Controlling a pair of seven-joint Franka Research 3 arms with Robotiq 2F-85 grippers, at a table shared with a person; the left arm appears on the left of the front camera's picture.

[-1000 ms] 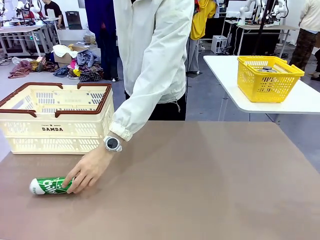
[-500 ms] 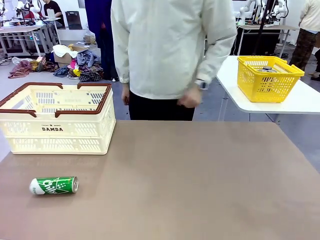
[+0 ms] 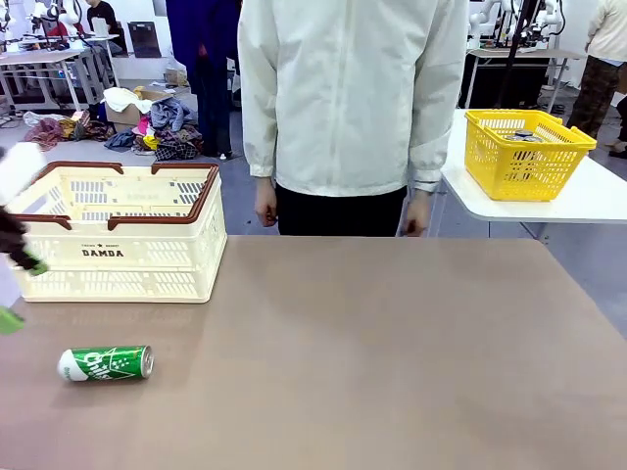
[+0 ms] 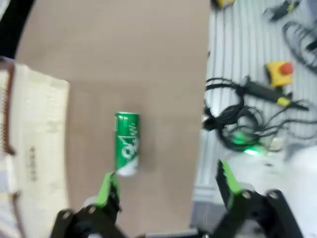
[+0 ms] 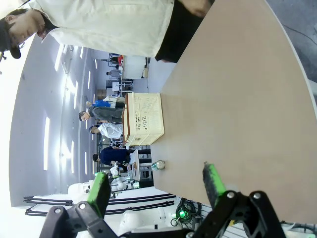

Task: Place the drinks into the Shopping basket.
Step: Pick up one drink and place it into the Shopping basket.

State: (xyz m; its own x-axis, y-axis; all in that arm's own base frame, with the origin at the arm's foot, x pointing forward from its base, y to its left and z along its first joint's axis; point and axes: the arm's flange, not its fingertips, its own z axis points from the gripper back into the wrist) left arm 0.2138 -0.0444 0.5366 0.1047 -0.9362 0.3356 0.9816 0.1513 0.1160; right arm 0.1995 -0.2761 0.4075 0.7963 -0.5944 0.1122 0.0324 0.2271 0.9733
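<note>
Approach-to-grasp step, I'd say. The slim green metal can with white lettering (image 3: 106,363) is lying on its side on the brown tabletop (image 3: 392,343), near the front of the large cream-white slotted plastic basket (image 3: 103,253) but not touching it. Left gripper (image 4: 166,177) is still moving in towards the can with jaws spread wide and empty; right gripper (image 5: 156,178) is gaping too, holding nothing. Next the left is needing to centre over the can's body and close across it — it may roll.

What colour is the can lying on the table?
The can is green with white lettering; front view shows it best.
</note>
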